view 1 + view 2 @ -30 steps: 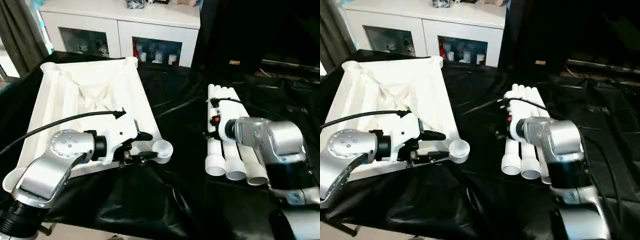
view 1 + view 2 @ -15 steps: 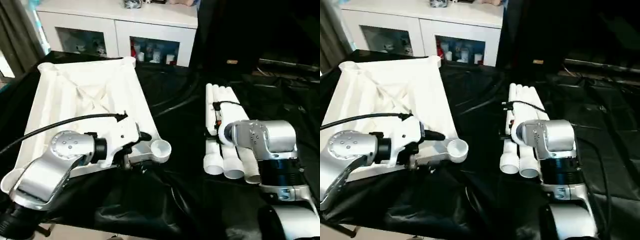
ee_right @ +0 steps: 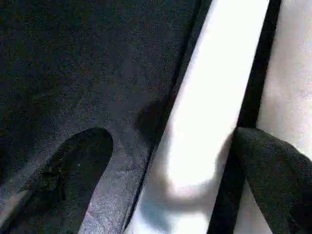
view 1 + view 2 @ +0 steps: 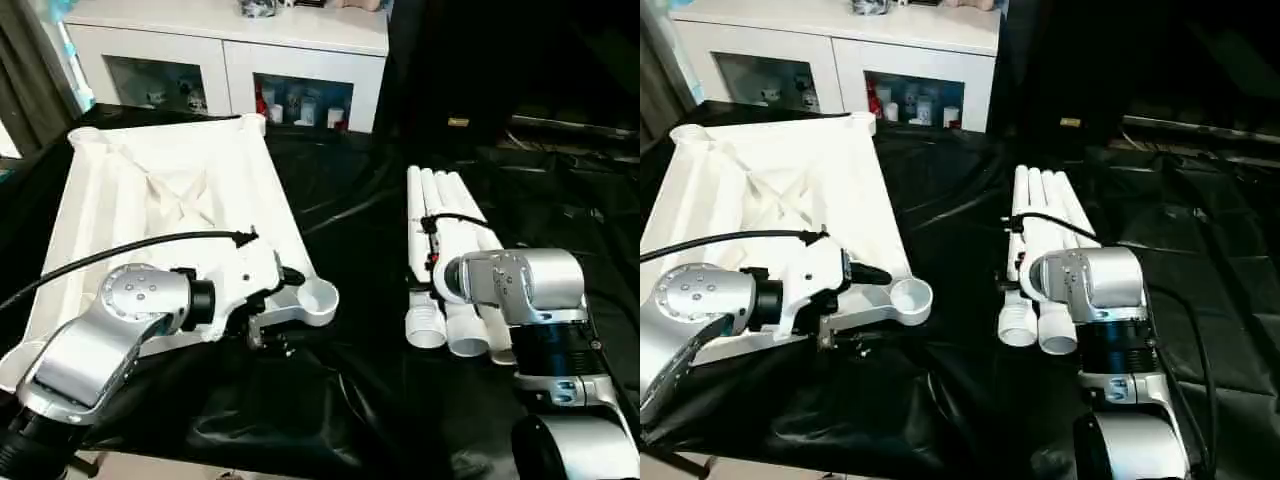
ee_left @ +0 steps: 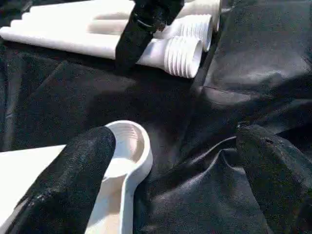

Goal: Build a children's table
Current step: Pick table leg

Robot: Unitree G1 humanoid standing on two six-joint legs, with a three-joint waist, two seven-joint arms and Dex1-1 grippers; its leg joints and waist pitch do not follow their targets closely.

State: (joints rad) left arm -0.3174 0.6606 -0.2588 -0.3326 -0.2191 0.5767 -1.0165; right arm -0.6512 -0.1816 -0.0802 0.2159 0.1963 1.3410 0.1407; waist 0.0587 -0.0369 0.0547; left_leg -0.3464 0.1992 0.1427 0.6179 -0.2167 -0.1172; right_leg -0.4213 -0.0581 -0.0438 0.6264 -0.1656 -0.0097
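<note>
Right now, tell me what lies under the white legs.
The legs lie side by side on black sheeting over the big table. The right arm covers their near parts; what the sheeting hides cannot be seen.

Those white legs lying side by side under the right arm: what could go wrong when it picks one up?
The right gripper has open jaws straddling one of the white legs, with a neighbour tight beside it; a finger could wedge between them or nudge the row, and round tubes may roll on the wrinkled black sheeting. The tabletop has its corner socket close to the open left gripper, which could bump it.
</note>
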